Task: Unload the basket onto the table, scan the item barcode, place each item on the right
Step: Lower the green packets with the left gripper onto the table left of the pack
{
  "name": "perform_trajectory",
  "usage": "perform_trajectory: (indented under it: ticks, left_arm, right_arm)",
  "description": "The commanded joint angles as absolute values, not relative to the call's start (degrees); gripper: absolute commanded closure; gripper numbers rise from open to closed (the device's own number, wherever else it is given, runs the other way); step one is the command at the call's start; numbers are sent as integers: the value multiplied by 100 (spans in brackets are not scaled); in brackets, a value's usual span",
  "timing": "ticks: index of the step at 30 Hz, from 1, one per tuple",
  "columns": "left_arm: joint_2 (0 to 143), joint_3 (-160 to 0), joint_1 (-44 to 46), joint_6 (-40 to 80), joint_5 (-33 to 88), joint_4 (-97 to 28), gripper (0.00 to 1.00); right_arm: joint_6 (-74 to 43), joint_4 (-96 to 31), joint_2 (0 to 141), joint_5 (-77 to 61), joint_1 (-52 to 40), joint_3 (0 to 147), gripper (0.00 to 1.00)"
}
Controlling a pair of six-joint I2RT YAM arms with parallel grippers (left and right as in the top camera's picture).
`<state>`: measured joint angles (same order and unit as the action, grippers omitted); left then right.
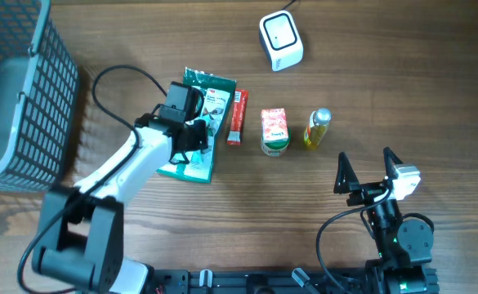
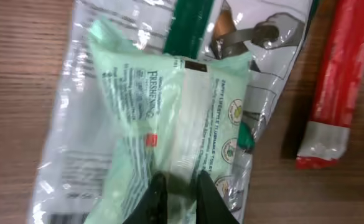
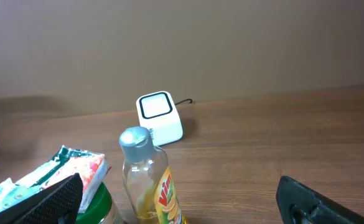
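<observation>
Pinching pack (image 2: 169, 118), marked "FRESHENING", in clamped left gripper (image 2: 178, 182); lay on clear bag (image 2: 70, 130) left of desk (image 1: 402, 73) centre. Gaped wide and empty at right gripper (image 1: 364, 158), near front-right corner.

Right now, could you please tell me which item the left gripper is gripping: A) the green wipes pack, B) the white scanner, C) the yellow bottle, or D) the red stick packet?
A: the left wrist view shows the left gripper pinched shut on the green wipes pack, with the red stick packet lying apart beside it.
</observation>
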<state>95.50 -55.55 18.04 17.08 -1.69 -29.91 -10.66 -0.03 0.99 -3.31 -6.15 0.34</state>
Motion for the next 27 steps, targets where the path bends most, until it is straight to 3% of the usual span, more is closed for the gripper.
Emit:
perform_trajectory:
  ticks: [1,2,4,13,16,18,27]
  left_arm:
    - [10101,-5356,1782,1743,-237,-2958,87]
    - [10197,-5356,1782,1741,-233,-2963,78]
    - [10243,-5358,1782,1739,-233,-2961,70]
    - [8949,-5948,1782,1739,-200,-3072,58]
    - [8521,-5948,1761,1741,-200,-3203,60]
    - [8466,-5948,1756,1739,-204,-3505,72]
    - [9166,-5802,1745,1717,-766,-3758,74]
  right_arm:
    - [-1068,12,64,-261,-587,30,0]
    - [-1066,10,64,-263,-587,30,0]
    - [-1066,10,64,-261,-587,30,0]
    - [-1068,10,64,-263,-587,30,0]
    - [-1066,10,64,-261,-587,30,0]
    - [-1066,12,64,-261,-587,30,0]
    - [-1066,10,64,-263,-587,30,0]
